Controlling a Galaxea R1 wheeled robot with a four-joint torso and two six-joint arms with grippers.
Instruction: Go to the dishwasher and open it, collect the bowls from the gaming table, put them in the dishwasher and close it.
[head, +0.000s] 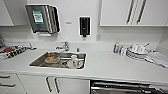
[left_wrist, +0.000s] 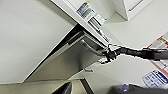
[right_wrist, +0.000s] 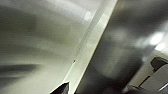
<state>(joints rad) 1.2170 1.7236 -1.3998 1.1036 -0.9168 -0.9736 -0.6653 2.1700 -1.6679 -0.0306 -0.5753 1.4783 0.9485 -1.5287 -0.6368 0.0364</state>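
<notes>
The dishwasher (head: 117, 88) sits under the counter at the lower right, its steel door tipped out a little with a dark gap along the top. In the left wrist view the door (left_wrist: 75, 62) leans out from the white cabinets, and my right gripper (left_wrist: 109, 54), on a black arm, is open at the door's edge. The right wrist view shows a blurred grey steel surface (right_wrist: 120, 55) very close up. The bowls and the gaming table are out of view.
A steel sink (head: 37, 62) in the white counter (head: 107, 66) holds a dish and a mug. Stacked white dishes (head: 136, 51) and a towel (head: 157, 58) lie at the right. Wall dispensers (head: 42, 18) hang above. White cabinet doors (head: 50, 85) flank the dishwasher.
</notes>
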